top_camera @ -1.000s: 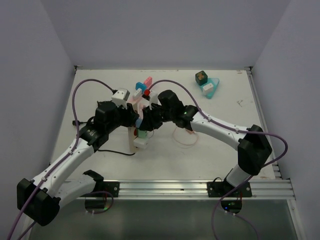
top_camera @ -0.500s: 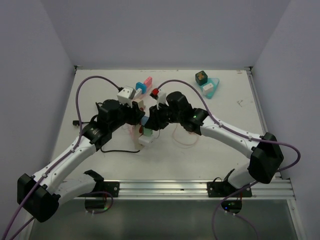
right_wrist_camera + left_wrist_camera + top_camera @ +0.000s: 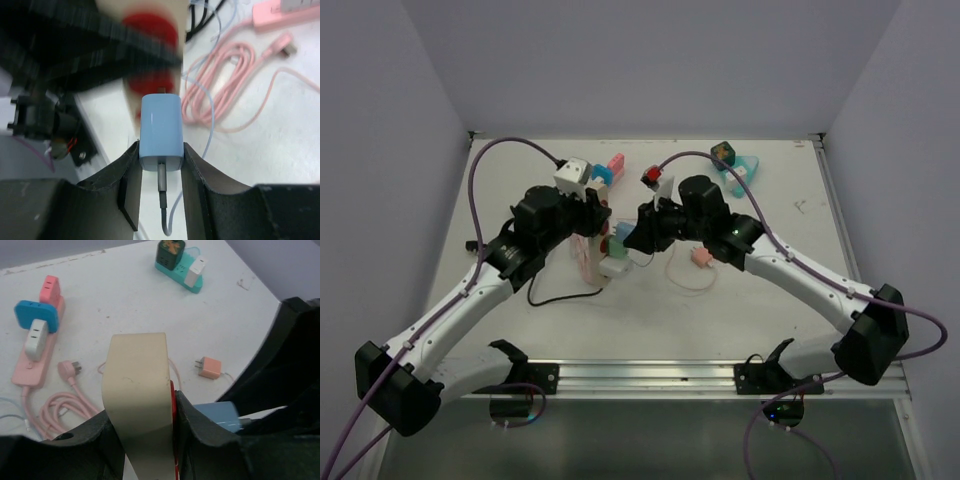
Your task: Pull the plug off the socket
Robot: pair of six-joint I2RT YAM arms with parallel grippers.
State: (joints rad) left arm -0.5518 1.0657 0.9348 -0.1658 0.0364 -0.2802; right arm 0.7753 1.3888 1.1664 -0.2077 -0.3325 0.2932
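Nearest, the left gripper [image 3: 145, 437] is clamped on a cream power strip [image 3: 140, 380], held above the table [image 3: 660, 325]. The right gripper [image 3: 160, 167] pinches the blue plug [image 3: 160, 127], its prong bared, so the pull looks just finished. Next, draw it further clear. Half a second earlier, plug and strip were together. A pink strip [image 3: 31, 374] lies beyond.

Pink power strip [image 3: 28, 371] at the back, teal strip [image 3: 173, 271] to its right, peach charger [image 3: 210, 368] lying loose

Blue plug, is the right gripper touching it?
Touching. The right wrist view shows the right gripper clamped on the blue plug, pressing flat against both its sides with no gap.
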